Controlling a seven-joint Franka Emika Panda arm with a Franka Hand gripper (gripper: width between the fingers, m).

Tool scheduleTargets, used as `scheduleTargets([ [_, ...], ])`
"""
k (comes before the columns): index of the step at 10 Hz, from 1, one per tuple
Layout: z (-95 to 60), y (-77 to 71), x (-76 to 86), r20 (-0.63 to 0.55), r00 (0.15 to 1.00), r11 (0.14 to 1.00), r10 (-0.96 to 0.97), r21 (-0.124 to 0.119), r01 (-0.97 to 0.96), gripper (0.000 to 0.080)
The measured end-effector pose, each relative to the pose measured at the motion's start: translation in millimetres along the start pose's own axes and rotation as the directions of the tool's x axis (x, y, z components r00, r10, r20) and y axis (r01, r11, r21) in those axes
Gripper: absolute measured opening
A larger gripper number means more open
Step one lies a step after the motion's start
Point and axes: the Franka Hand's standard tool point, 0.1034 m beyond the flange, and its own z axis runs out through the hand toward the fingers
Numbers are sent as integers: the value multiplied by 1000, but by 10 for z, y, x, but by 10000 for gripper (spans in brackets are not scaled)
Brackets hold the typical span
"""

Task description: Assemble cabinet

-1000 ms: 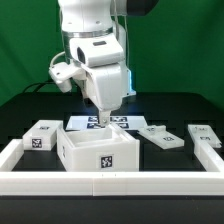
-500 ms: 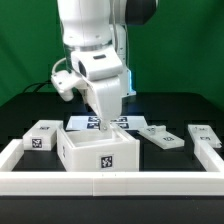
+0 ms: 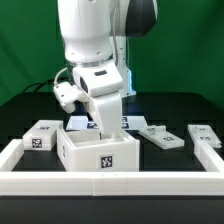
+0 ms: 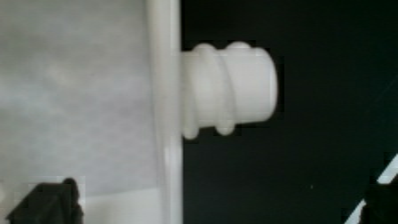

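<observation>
The arm has lowered since the earlier frame. The cabinet (image 3: 98, 152) stands nearest on the bench (image 3: 185, 110). Directly over its rear wall hangs the gripper (image 3: 107, 126), fingers spread (grasping nothing), the wall's length running between them. The marker board (image 3: 135, 122) lies behind.

Black bench (image 3: 185, 108), viewed remotely.
Inside its border rail (image 3: 150, 181) I see the cabinet box (image 3: 98, 152), marker board (image 3: 138, 122), one small block (image 3: 41, 135) at the exterior view's left, a flat block (image 3: 160, 136) and end block (image 3: 203, 134) at its right.
</observation>
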Motion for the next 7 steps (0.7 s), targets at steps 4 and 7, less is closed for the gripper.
scheduleTargets([
  [4,23,-12,-4,-2,1000,1000,4,4,-4,598],
  [7,25,-16,-8,-3,1000,1000,6,5,-6,267],
])
